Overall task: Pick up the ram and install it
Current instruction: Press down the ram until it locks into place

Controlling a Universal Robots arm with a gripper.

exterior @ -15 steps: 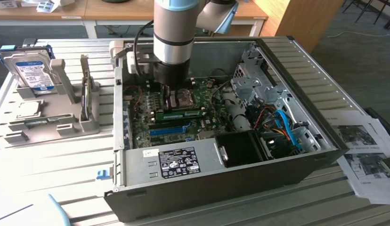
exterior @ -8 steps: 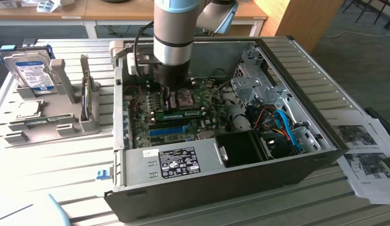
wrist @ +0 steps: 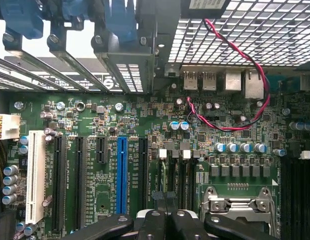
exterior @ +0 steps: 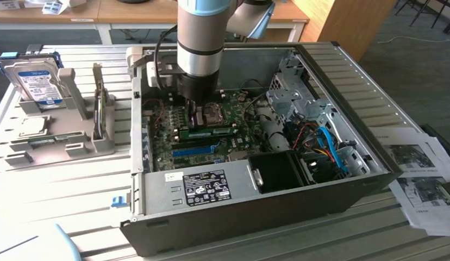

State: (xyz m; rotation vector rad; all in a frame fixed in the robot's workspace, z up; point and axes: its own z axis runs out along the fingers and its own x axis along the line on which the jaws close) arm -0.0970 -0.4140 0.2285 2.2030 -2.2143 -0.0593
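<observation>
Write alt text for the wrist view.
Black fingers, shut, hang close over a green motherboard inside a computer case. One blue slot stands among black slots, beside a white slot; a red-and-black wire loops near the metal ports.

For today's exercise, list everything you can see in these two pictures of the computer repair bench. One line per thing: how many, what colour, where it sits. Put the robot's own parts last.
computer case: one, grey, open, lying on the slatted table
motherboard: one, green, inside the case
ram: two green sticks, one lying along the memory slots below the gripper, one in the grey holder
long expansion slot: one, blue, on the motherboard
white slot: one, beside the black slots
processor socket: one, silver
red-black wire: one twisted pair, across the motherboard
hard drive: one, blue-labelled, upright in the grey holder
printed sheets: several, white, at the exterior view's right
robot arm: one, silver and blue
gripper: one, black, shut, over the memory slots
</observation>
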